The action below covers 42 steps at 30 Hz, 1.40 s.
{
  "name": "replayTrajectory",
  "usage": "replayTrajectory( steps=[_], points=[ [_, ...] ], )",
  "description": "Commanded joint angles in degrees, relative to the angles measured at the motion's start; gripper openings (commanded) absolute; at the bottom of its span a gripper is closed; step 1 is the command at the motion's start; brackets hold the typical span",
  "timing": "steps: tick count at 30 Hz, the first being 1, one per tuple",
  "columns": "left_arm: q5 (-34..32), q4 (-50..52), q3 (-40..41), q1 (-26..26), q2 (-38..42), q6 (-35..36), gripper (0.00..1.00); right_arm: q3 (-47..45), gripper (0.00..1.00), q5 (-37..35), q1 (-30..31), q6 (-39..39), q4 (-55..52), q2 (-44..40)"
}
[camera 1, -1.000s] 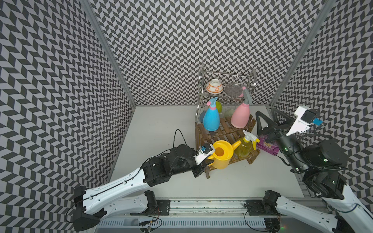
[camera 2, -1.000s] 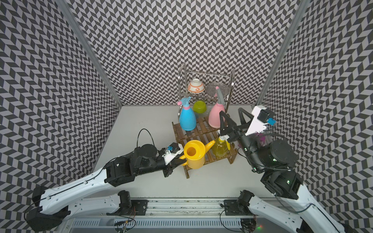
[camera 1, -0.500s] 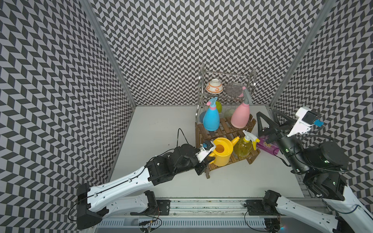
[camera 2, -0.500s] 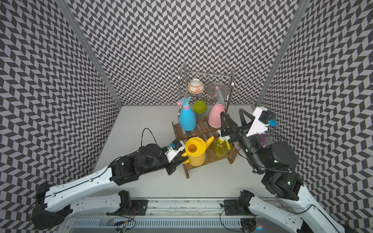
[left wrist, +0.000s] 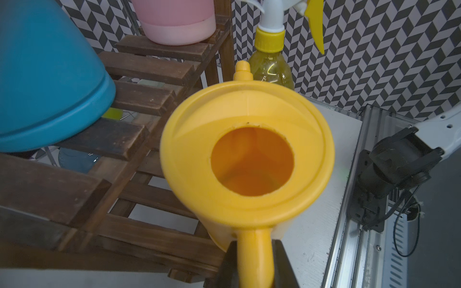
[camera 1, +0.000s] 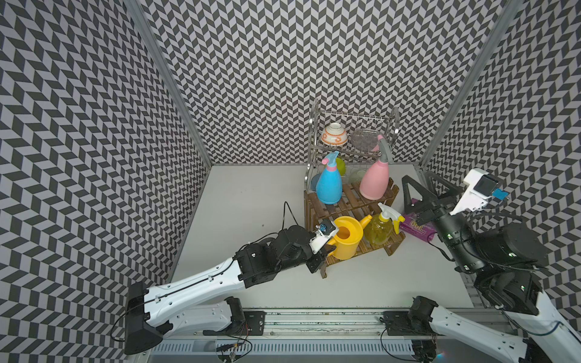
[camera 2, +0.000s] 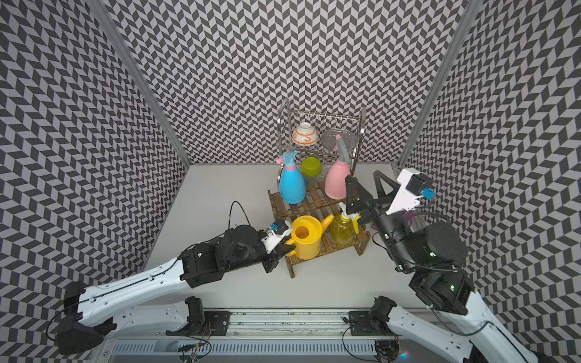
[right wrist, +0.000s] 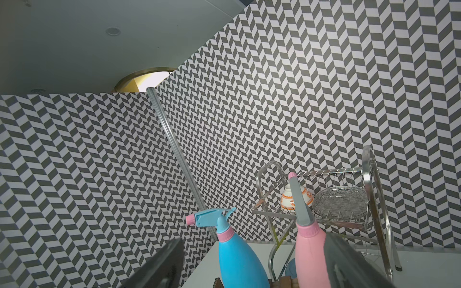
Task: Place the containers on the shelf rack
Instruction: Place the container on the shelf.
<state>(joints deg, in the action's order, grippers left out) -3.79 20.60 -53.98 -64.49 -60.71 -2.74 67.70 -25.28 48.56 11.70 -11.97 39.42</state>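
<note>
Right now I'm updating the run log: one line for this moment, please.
left gripper: shut on watering can handle | watering can: at shelf rack lower step | right gripper: open, empty

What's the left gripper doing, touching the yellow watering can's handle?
Touching. In the left wrist view the left gripper has its jaws pressed on both sides of the handle of the yellow watering can, no gap.

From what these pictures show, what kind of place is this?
Probably a robot test cell, not a real kitchen: chevron-patterned panels wall in a white table on three sides, two robot arms mounted on a metal rail at its front edge, and spray bottles stand on a wooden shelf rack.
</note>
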Motion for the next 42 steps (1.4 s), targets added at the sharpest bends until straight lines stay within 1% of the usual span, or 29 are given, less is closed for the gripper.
replayTrajectory(
  steps=[1, 13, 23, 26, 29, 33, 35, 37, 40, 42],
  points=[
    [-1.0, -4.4, 0.5, -0.2, -0.4, -0.7, 0.04, -0.6, 0.90, 0.3, -0.3, 0.5, 1.8, -0.6],
    [-2.0, -5.8, 1.5, -0.3, -1.9, -3.3, 0.06, -1.3, 0.90, 0.1, -0.3, 0.6, 1.6, -1.4],
    [-1.9, -5.6, 1.9, -0.4, -1.2, -3.3, 0.32, -1.8, 0.90, 0.0, -0.3, 0.6, 1.8, -1.4],
    [-1.8, -5.5, 2.0, -0.4, -0.5, -3.2, 0.45, -2.0, 0.90, 0.1, -0.3, 0.5, 1.8, -1.4],
    [-1.9, -5.5, 2.1, -0.4, 0.8, -2.9, 0.51, -2.1, 0.90, 0.2, -0.3, 0.6, 1.9, -1.4],
    [-0.9, -6.1, 2.5, -0.3, 4.2, -1.4, 0.62, -2.3, 0.91, 0.4, -0.3, 0.4, 1.8, -1.1],
    [-0.1, -7.5, 3.5, -0.2, 7.4, -0.1, 0.70, -2.5, 0.91, 0.6, -0.3, 0.5, 1.8, -1.0],
    [0.3, -9.6, 5.0, -0.3, 10.7, 1.0, 0.74, -2.8, 0.91, 0.9, -0.3, 0.6, 1.9, -0.9],
    [-0.8, -12.4, 6.3, -0.2, 15.3, 1.8, 0.82, -3.4, 0.91, 1.1, -0.3, 0.6, 2.3, -0.7],
    [-3.1, -14.2, 6.5, 0.0, 17.5, 1.8, 0.85, -4.0, 0.91, 1.2, -0.3, 0.5, 2.7, -0.8]
  ],
)
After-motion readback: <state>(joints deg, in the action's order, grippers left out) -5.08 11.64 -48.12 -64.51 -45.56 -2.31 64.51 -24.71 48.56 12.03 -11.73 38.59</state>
